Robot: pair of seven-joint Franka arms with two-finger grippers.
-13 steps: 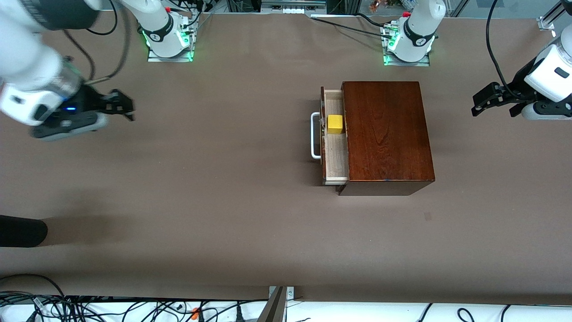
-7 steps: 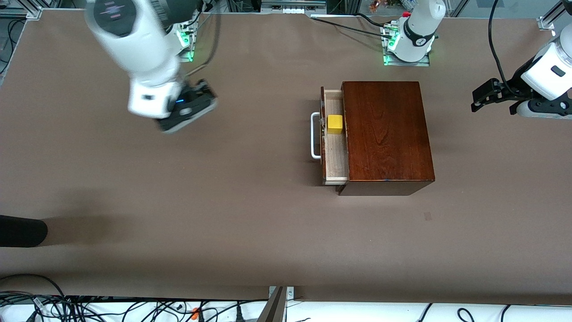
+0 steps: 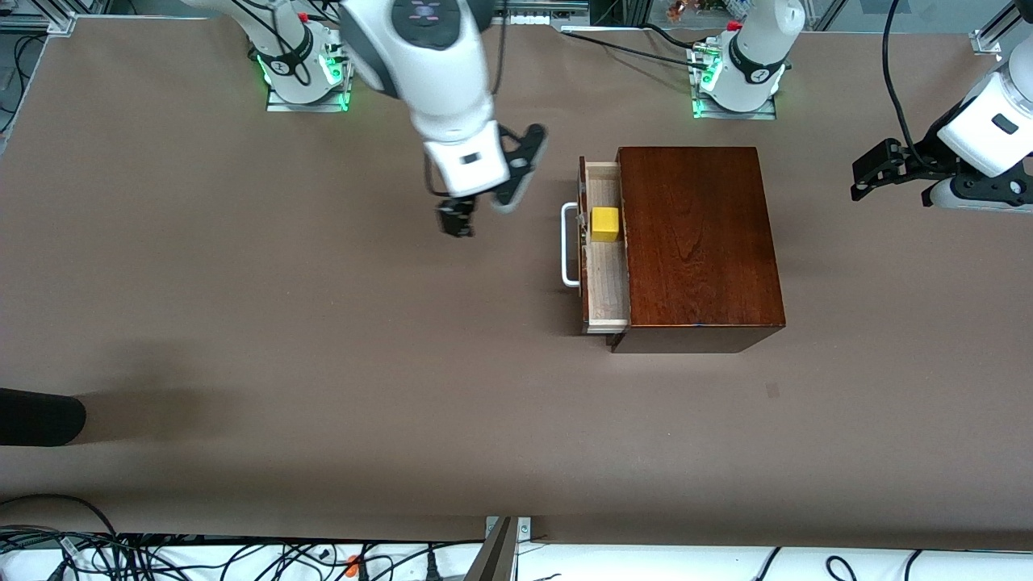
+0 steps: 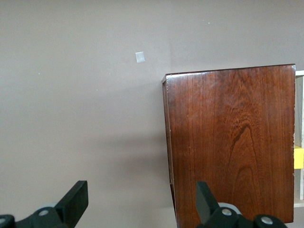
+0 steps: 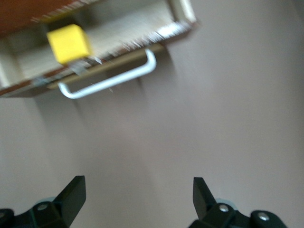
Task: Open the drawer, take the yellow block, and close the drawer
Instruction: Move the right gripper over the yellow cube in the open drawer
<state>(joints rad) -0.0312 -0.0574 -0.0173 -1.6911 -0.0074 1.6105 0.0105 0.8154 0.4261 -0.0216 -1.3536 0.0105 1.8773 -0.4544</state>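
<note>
The drawer (image 3: 605, 258) is open. The right pincer (image 3: 476, 211), released, should centre over the block (image 3: 605, 224) before descending. The left pincer (image 3: 876, 173) waits, released.

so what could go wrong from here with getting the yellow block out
1. The drawer is only partly open, and the yellow block sits close to the box edge, so a finger of the open right gripper may hit the box top.
2. The block nearly spans the gap between the drawer front and the box, leaving little room there.
3. The white handle could get bumped on approach.
</note>
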